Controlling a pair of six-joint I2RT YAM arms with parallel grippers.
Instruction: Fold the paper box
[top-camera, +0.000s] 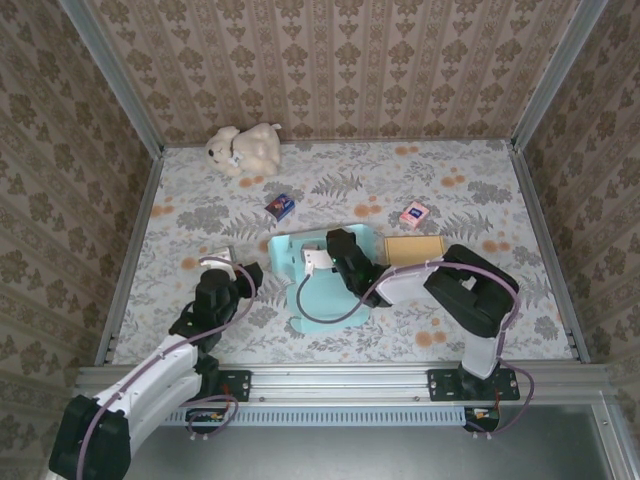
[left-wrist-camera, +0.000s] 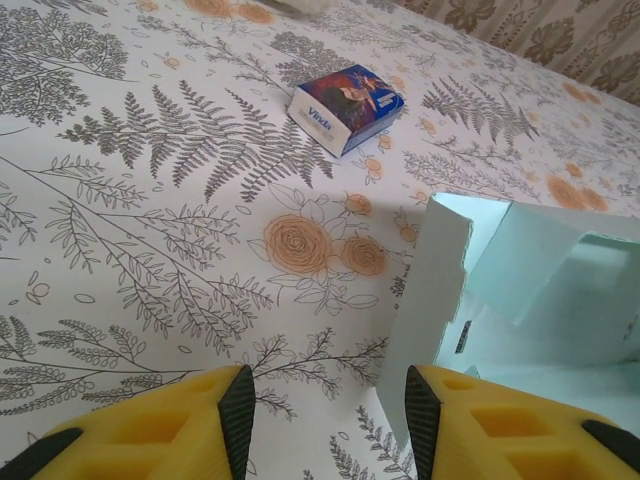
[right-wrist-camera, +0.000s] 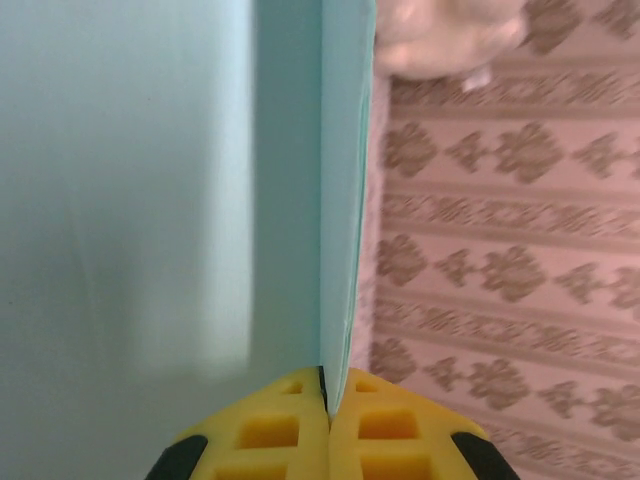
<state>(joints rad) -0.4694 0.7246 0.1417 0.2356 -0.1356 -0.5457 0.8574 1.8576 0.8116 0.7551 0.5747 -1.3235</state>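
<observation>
The light blue paper box (top-camera: 318, 292) lies part-folded in the middle of the table, with some flaps standing up. My right gripper (top-camera: 332, 256) reaches over its far side. In the right wrist view the right gripper (right-wrist-camera: 325, 395) is shut on the thin edge of an upright blue panel (right-wrist-camera: 345, 200). My left gripper (top-camera: 243, 277) sits just left of the box. Seen from the left wrist, the left gripper (left-wrist-camera: 325, 420) is open, and a raised side flap (left-wrist-camera: 430, 290) stands just inside its right finger (left-wrist-camera: 425, 415), not pinched.
A white plush toy (top-camera: 245, 148) sits at the back left. A blue tissue pack (top-camera: 281, 206) (left-wrist-camera: 347, 105) and a pink pack (top-camera: 414, 213) lie beyond the box. A flat tan box (top-camera: 414, 249) lies to its right. Patterned walls enclose the table.
</observation>
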